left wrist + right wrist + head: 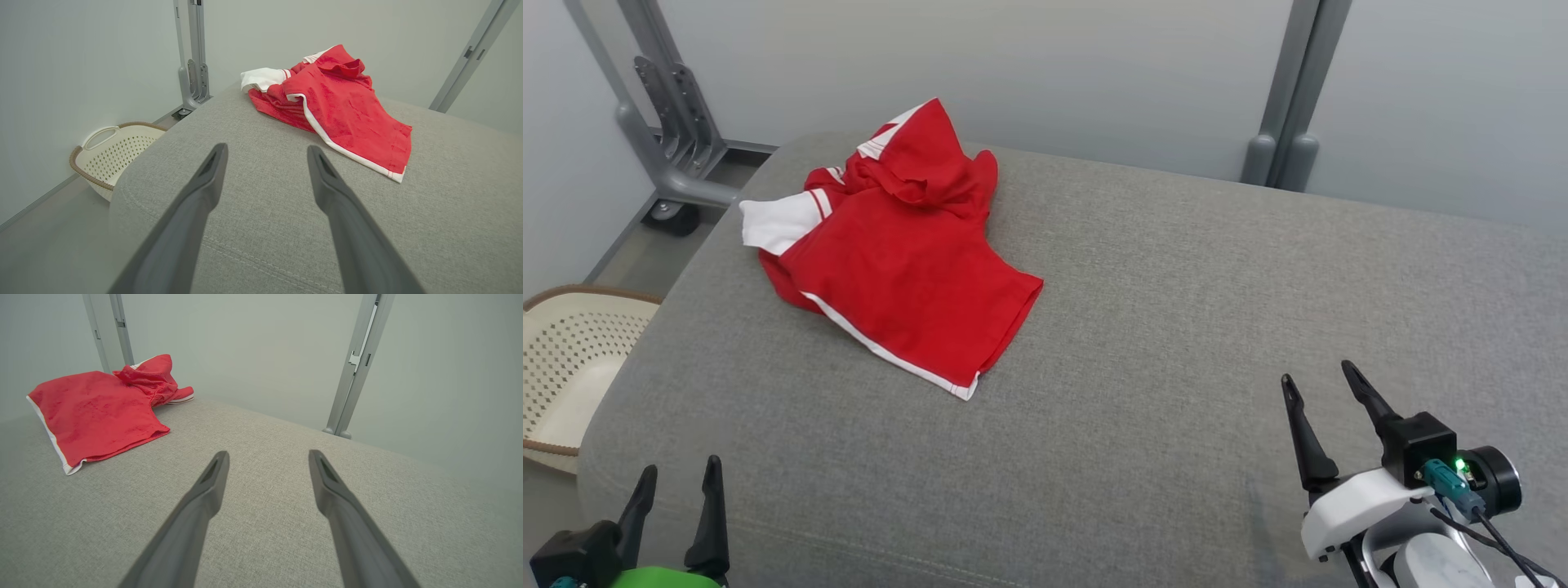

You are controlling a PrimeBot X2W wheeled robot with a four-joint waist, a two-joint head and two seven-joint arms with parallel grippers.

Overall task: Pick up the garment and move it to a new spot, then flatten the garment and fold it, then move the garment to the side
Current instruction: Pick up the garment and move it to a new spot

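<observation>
The red garment lies crumpled at the far left of the grey upholstered cushion, close to the edge above the basket. Both the left end effector and the right end effector hover released and empty, well apart from it. A pinch that catches only the top layer could leave the bunched part dragging, or nudge the garment off that edge.

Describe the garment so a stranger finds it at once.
On the big grey cushion, look to its far left corner. The garment lies crumpled there: bright red with white trim, unlike the cream perforated basket on the floor beside it.
</observation>
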